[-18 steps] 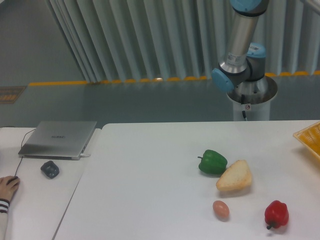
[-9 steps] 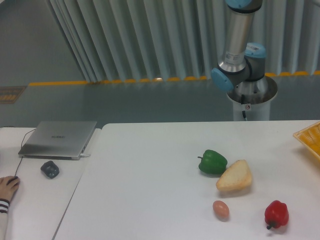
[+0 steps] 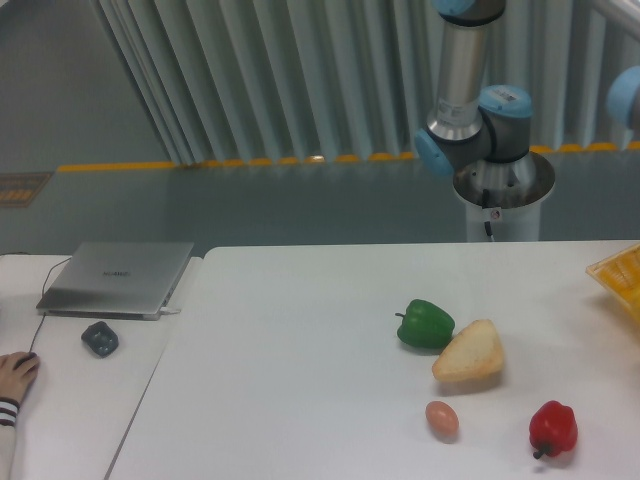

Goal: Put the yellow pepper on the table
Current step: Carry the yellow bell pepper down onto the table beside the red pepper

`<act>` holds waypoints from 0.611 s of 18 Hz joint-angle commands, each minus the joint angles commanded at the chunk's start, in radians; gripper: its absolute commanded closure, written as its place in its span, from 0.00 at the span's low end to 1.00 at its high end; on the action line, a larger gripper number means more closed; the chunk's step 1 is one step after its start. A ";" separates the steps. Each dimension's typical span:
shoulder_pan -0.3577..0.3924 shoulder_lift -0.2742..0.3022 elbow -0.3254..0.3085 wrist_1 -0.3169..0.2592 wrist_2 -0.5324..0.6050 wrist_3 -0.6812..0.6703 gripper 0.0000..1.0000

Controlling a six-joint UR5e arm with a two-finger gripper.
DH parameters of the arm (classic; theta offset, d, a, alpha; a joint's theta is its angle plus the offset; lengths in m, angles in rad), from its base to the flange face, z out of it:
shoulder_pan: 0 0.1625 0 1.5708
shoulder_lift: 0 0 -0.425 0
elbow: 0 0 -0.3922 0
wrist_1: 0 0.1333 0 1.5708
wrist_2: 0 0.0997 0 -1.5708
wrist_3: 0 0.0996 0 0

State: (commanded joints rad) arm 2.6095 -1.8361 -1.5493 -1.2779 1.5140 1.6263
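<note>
The yellow pepper is out of view. The white table (image 3: 300, 380) fills the lower part of the camera view. Only the arm's base, lower links and a blue joint (image 3: 470, 110) show behind the table's far edge, with another blue joint (image 3: 625, 98) at the right edge. The gripper itself is out of the frame, so I cannot see whether it holds anything.
On the table lie a green pepper (image 3: 425, 324), a piece of bread (image 3: 469, 352), a brown egg (image 3: 442, 419) and a red pepper (image 3: 553, 428). A yellow crate (image 3: 622, 276) pokes in at the right edge. The side desk holds a laptop (image 3: 118, 277), a dark small object (image 3: 99, 338) and a person's hand (image 3: 14, 375).
The arm's upright link has swung a little to the left, and a blue joint has come into view at the right edge. The things on the table have not moved.
</note>
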 joint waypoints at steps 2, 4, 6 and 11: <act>-0.044 -0.030 -0.002 0.032 0.003 -0.063 0.58; -0.080 -0.052 -0.005 0.055 0.043 -0.110 0.58; -0.147 -0.086 -0.009 0.090 0.116 -0.188 0.58; -0.178 -0.121 -0.008 0.103 0.137 -0.230 0.53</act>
State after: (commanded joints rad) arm 2.4314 -1.9574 -1.5570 -1.1750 1.6506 1.3959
